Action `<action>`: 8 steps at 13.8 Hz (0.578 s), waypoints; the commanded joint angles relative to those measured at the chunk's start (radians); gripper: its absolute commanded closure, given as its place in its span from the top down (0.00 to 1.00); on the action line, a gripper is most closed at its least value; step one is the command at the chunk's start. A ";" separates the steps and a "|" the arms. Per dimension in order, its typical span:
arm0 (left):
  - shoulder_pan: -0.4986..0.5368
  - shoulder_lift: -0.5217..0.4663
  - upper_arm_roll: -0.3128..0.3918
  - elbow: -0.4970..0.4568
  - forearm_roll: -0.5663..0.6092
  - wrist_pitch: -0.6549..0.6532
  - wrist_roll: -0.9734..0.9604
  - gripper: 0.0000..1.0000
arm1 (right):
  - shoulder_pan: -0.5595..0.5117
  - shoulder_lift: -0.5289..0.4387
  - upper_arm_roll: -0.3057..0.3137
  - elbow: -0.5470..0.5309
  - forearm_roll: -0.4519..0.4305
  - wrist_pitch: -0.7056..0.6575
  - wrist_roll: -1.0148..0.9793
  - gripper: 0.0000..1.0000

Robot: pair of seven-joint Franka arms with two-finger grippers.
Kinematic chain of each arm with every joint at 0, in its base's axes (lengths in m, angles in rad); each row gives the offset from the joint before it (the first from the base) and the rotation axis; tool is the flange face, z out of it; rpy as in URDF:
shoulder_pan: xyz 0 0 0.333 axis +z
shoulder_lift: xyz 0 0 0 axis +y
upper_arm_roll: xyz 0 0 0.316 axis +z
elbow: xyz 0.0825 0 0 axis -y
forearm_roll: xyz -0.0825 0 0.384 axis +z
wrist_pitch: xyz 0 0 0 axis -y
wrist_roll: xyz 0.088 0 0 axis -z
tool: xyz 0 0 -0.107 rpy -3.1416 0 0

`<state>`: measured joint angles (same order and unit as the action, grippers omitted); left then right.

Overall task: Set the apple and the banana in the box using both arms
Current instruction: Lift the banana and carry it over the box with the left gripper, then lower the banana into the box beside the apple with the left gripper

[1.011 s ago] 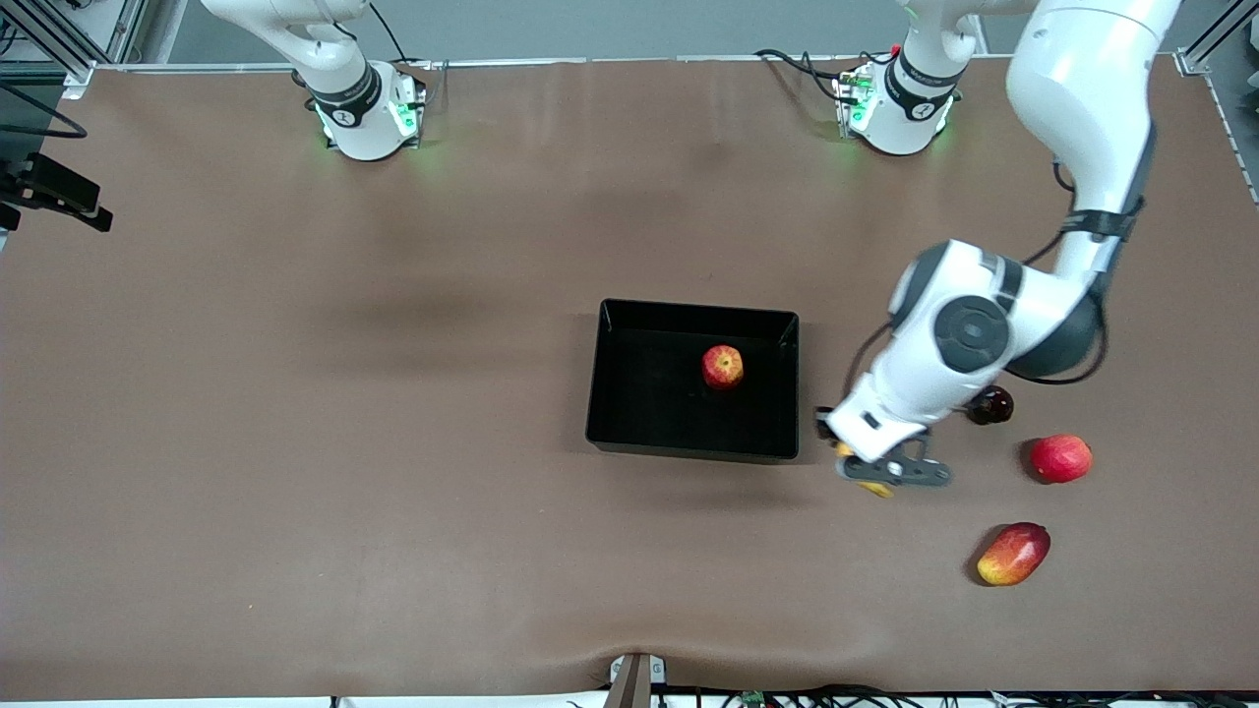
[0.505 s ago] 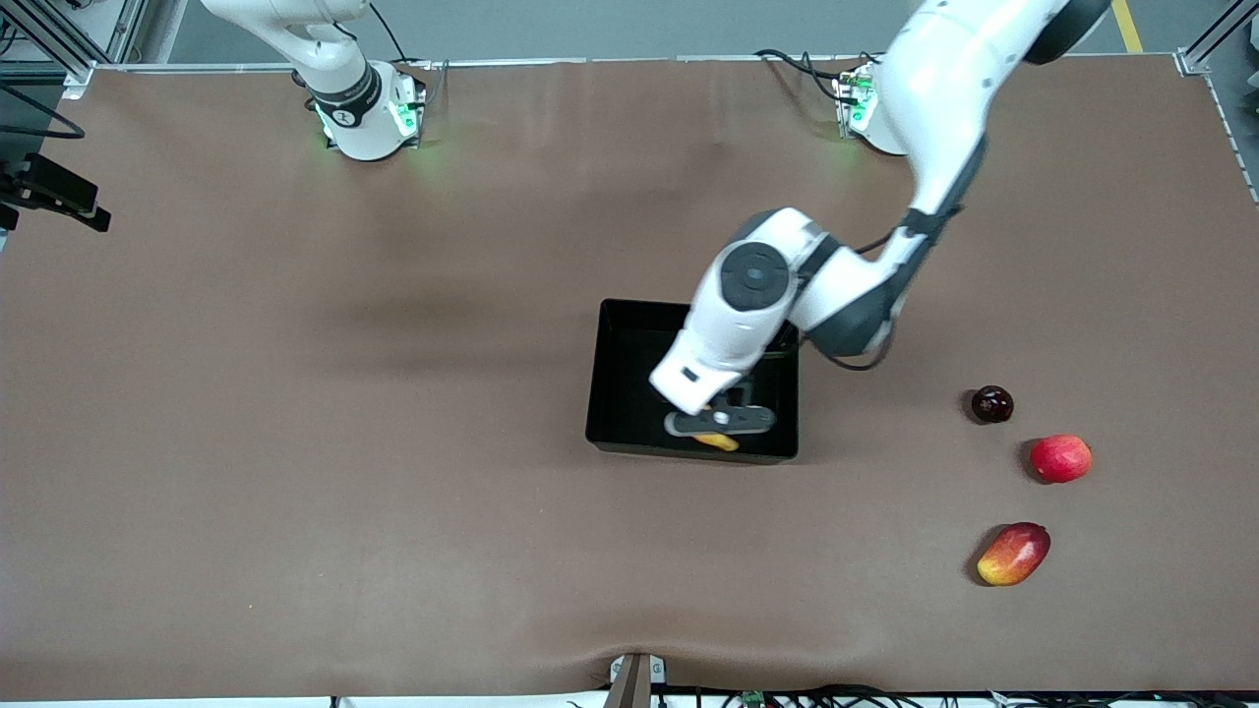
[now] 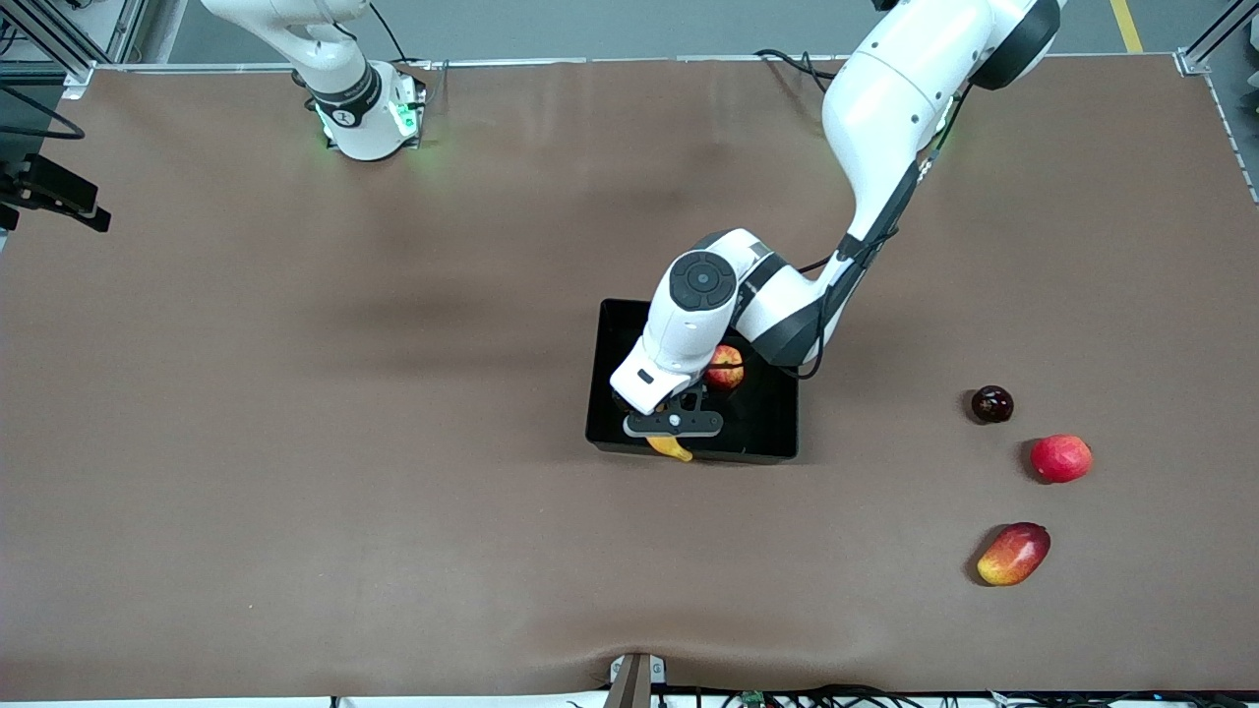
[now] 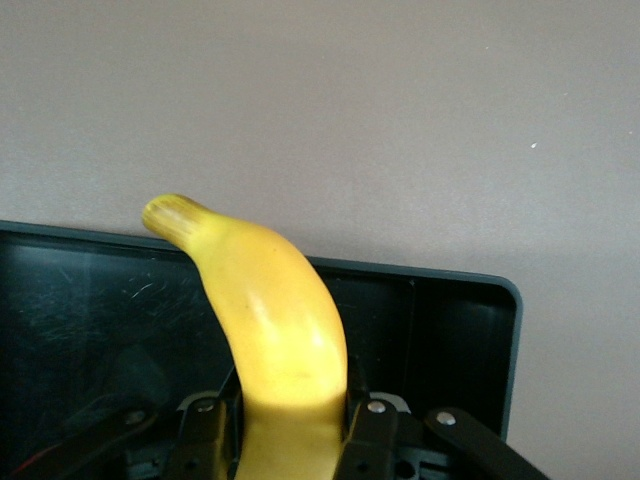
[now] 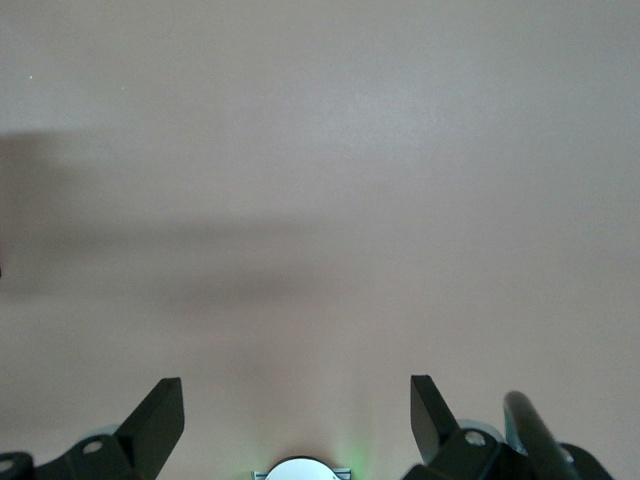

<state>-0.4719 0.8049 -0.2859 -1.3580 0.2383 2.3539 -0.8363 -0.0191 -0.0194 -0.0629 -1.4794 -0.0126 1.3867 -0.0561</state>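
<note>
The black box (image 3: pixel 615 324) sits mid-table with the red, yellow-streaked apple (image 3: pixel 727 368) inside it, partly hidden by the left arm. My left gripper (image 3: pixel 675 430) hangs over the box's wall nearest the front camera, shut on the yellow banana (image 3: pixel 671 447). In the left wrist view the banana (image 4: pixel 268 330) sticks out between the black fingers (image 4: pixel 372 440), its tip over the box's rim (image 4: pixel 420 276). My right gripper (image 5: pixel 296 420) is open over bare brown table, nothing between its fingers; that arm's base and, at the left edge, its gripper show in the front view.
Toward the left arm's end of the table lie a dark round fruit (image 3: pixel 991 403), a pinkish-red round fruit (image 3: pixel 1060 457) and an elongated red-and-yellow fruit (image 3: pixel 1013 554). The right arm's base (image 3: pixel 359 103) stands at the table's edge farthest from the front camera.
The left arm has swung with the banana from beside the loose fruits, over the box's wall, to above the box's wall nearest the front camera. The right arm has not moved.
</note>
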 commanded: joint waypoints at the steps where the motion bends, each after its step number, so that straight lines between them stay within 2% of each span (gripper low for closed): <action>1: -0.028 0.020 0.011 0.014 0.018 -0.004 -0.050 0.00 | -0.028 -0.002 0.014 -0.001 -0.003 -0.005 -0.018 1.00; 5: -0.048 0.023 0.013 0.004 0.019 -0.031 -0.067 0.00 | -0.028 -0.002 0.014 -0.001 -0.003 -0.005 -0.018 1.00; 8: -0.053 -0.009 0.016 0.007 0.024 -0.117 -0.099 0.00 | -0.028 -0.002 0.014 -0.001 0.009 -0.006 -0.018 1.00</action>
<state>-0.5097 0.8139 -0.2797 -1.3481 0.2444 2.3075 -0.8911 -0.0243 -0.0191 -0.0632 -1.4799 -0.0119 1.3866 -0.0566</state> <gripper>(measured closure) 0.617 0.000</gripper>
